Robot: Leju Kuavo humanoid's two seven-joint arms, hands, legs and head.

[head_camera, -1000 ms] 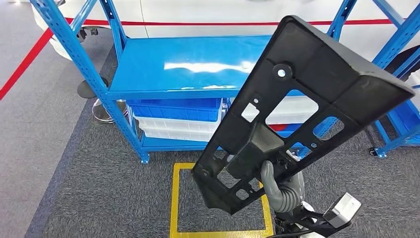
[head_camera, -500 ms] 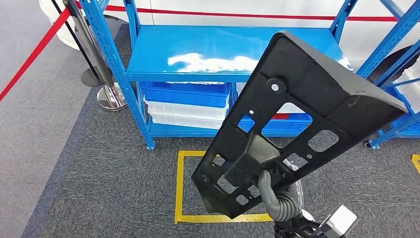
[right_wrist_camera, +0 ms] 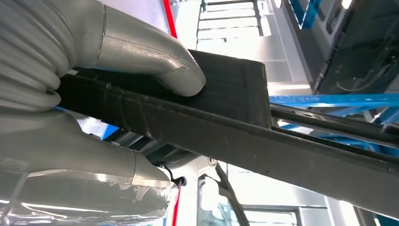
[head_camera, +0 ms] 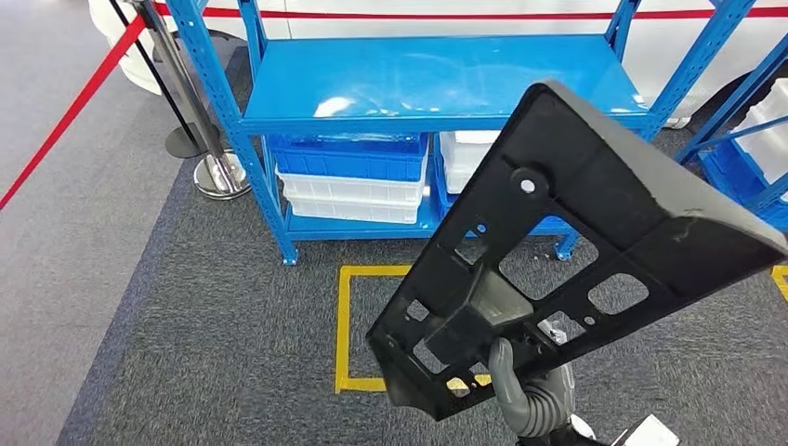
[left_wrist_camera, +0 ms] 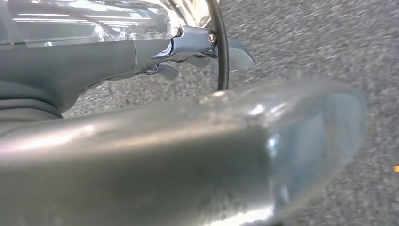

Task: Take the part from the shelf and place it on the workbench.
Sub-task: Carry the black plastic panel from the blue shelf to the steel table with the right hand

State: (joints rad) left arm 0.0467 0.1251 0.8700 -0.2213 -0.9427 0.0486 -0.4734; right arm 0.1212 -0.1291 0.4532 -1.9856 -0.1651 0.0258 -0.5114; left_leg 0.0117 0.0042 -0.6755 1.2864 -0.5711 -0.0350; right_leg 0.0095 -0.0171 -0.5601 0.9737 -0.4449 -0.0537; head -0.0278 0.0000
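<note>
Gripping the black part — right hand clamped low, tilted, blue shelf beyond, left hand state unclear

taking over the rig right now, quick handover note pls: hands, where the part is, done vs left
Right robot hand: grips the black part near its lower end, thumb pressed on its edge, holding it tilted in the air above the carpet.
Left robot hand: over the carpet, nothing seen in it; finger state unclear.
Blue shelf: ahead, top level bare.
Done: part is in hand.
Left: set it on the workbench.
</note>
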